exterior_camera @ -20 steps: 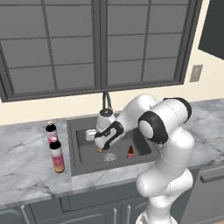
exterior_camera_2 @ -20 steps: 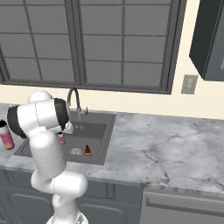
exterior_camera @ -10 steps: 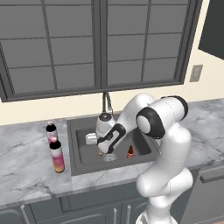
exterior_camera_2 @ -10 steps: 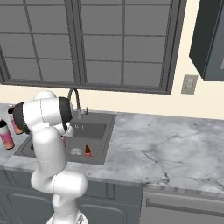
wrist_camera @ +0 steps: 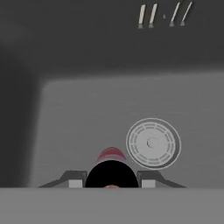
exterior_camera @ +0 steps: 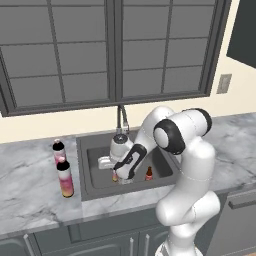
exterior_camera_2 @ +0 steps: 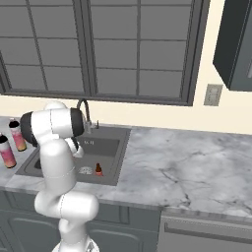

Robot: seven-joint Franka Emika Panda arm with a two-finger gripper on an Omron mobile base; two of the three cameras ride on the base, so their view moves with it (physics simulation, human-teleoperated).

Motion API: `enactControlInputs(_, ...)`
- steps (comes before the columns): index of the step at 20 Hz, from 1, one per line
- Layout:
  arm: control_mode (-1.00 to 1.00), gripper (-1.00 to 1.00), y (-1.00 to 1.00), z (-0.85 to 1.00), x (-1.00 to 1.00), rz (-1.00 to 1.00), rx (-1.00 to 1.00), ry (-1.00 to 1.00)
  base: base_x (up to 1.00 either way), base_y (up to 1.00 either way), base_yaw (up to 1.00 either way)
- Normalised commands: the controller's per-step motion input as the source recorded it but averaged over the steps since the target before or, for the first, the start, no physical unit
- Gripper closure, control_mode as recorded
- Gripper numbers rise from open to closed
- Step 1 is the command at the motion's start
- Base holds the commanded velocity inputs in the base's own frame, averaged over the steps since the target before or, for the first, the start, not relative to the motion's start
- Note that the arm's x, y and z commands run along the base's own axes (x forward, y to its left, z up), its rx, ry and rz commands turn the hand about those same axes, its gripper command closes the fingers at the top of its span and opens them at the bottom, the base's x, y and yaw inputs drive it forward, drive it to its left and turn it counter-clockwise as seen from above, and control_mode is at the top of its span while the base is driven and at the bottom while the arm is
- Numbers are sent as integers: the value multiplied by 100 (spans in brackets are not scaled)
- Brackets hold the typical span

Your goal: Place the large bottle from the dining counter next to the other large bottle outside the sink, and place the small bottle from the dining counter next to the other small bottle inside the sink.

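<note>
My gripper (exterior_camera: 119, 177) is down inside the sink (exterior_camera: 93, 167), shut on a small bottle (exterior_camera: 115, 176) with a black cap and reddish body. In the hand view that small bottle (wrist_camera: 111, 171) sits upright between my gripper (wrist_camera: 111, 180) fingertips, just above the sink floor and left of the drain (wrist_camera: 153, 143). The other small bottle (exterior_camera: 148, 173) stands on the sink floor a little to the right, also visible from the right base view as a red small bottle (exterior_camera_2: 98, 169). Two large bottles (exterior_camera: 59, 151) (exterior_camera: 65, 178) stand together on the counter left of the sink.
The faucet (exterior_camera: 121, 116) arches over the sink's back edge above my hand. Marble counter (exterior_camera_2: 187, 167) stretches to the right of the sink (exterior_camera_2: 112, 147). The large bottles (exterior_camera_2: 17, 135) (exterior_camera_2: 6, 151) mark the left side. A window spans the back wall.
My hand has sunk lower into the sink and shifted slightly right with the small bottle still gripped. The other bottles have not moved.
</note>
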Motion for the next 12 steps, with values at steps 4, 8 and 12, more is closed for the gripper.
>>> enactControlInputs(4, -100, 100, 2, 0, 6, 0, 0, 5, 0, 0, 0)
enactControlInputs(8, -100, 100, 0, 0, 7, 0, 0, 7, 0, 0, 0)
enactControlInputs(12, -100, 100, 0, 0, 21, 0, 0, 7, 0, 0, 0)
